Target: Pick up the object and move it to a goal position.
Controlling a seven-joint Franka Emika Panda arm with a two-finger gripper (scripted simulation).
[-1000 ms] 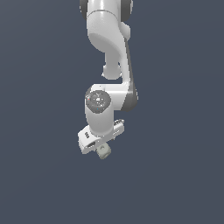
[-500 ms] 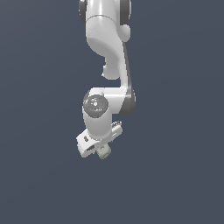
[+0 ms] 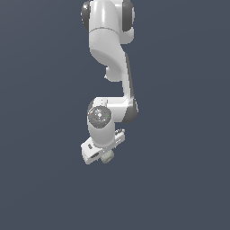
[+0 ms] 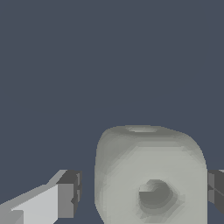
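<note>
The end effector hangs under the arm in the exterior view, with the object showing as a small pale lump at its lower end. In the wrist view the object fills the space between the 2 fingers. One dark pad sits just beside one side of it with a narrow strip of background between them, and the other pad appears only at the frame's edge on the opposite side. So I cannot tell whether the end effector is clenched on the object or merely straddling it.

To do this step well, I judge that the grip should be confirmed before any large travel. The rounded corners give little flat face for the pads, so both should bear on opposite flat sides, squarely. The dimpled face points toward the wrist camera, away from the pads, which suits a side grip. Motion toward the goal should be smooth, since a small block could rotate or slip out.

No counter, floor, wall or goal marker is visible. Both views show only a uniform dark blue-grey backdrop around the arm, so what lies beneath the object cannot be judged.
</note>
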